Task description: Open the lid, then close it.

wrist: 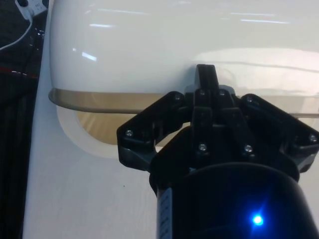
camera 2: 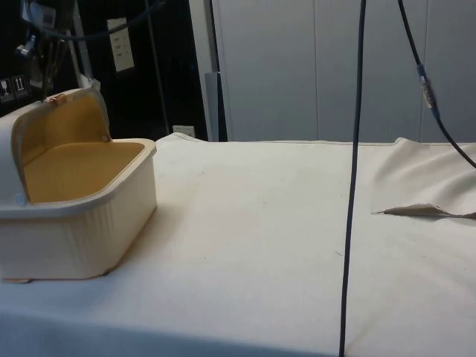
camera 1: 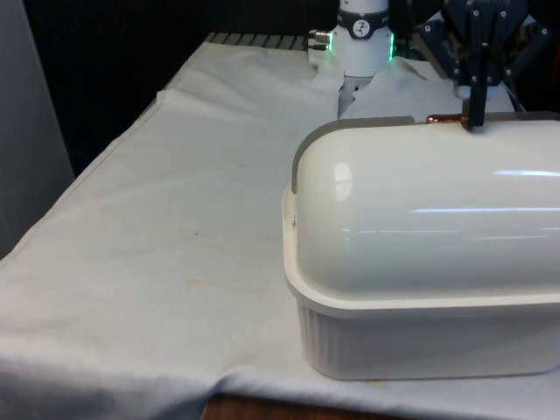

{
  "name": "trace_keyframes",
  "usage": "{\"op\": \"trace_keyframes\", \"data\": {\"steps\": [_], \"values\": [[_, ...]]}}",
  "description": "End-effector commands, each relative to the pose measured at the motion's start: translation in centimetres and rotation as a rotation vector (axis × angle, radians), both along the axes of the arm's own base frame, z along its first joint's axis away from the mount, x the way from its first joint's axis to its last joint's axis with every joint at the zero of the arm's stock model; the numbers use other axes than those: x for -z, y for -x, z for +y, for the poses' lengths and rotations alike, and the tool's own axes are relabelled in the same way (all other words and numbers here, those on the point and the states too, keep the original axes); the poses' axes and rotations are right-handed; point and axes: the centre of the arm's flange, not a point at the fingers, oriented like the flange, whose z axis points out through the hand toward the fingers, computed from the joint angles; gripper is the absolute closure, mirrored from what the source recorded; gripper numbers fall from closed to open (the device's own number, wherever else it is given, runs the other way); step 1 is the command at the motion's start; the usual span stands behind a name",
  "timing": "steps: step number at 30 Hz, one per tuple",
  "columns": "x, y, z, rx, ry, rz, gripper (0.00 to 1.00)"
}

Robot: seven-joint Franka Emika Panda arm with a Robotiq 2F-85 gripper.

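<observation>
A white cloth point(camera 1: 149, 227) covers the table and carries one bread box point(camera 1: 429, 341), which stands at the front view's right with its back to that camera. Its one rounded lid point(camera 1: 420, 210) is rolled up and back over the top, so in the side view the tan inside lies bare; I judge the opening half done and the closing yet to come. One copper handle point(camera 1: 444, 119) runs along the lid's raised edge. The one black gripper point(camera 1: 475, 121) sits right at that handle, clenched onto it as far as I can judge, probably so the lid can be swung.
</observation>
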Motion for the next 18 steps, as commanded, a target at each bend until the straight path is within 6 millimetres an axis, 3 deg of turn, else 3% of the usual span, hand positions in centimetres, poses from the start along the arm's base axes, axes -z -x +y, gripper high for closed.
{"op": "trace_keyframes", "data": {"steps": [1, 18], "values": [[0.1, 0.0, 0.0, 0.0, 0.0, 0.001, 1.0], [0.7, 1.9, -0.1, -0.005, 0.016, 0.024, 1.0]]}}
